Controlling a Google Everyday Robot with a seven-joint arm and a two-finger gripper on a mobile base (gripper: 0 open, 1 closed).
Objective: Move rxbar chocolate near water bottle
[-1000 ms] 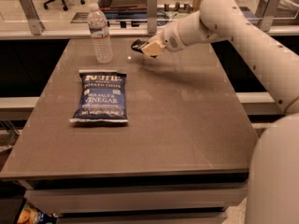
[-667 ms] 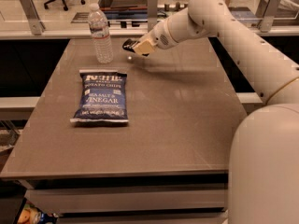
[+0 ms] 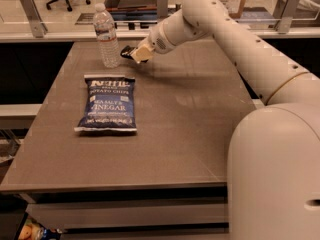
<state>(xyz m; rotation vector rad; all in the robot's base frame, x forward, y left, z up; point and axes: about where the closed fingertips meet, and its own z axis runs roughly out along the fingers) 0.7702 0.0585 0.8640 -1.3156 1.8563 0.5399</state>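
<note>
The water bottle (image 3: pixel 106 35) stands upright at the far left of the table, clear and ribbed with a white cap. My gripper (image 3: pixel 135 54) is just to its right, low over the table. It holds the rxbar chocolate (image 3: pixel 126 52), a small black wrapper that sticks out towards the bottle's base. Most of the bar is hidden by the fingers. The bar's tip is a short gap from the bottle.
A large blue chip bag (image 3: pixel 108 104) lies flat on the brown table (image 3: pixel 190 129), in front of the bottle. My white arm reaches in from the right. A counter with metal brackets and an office chair is behind the table.
My gripper has moved left with the rxbar chocolate, closer to the water bottle. The bottle and the chip bag have not moved.
</note>
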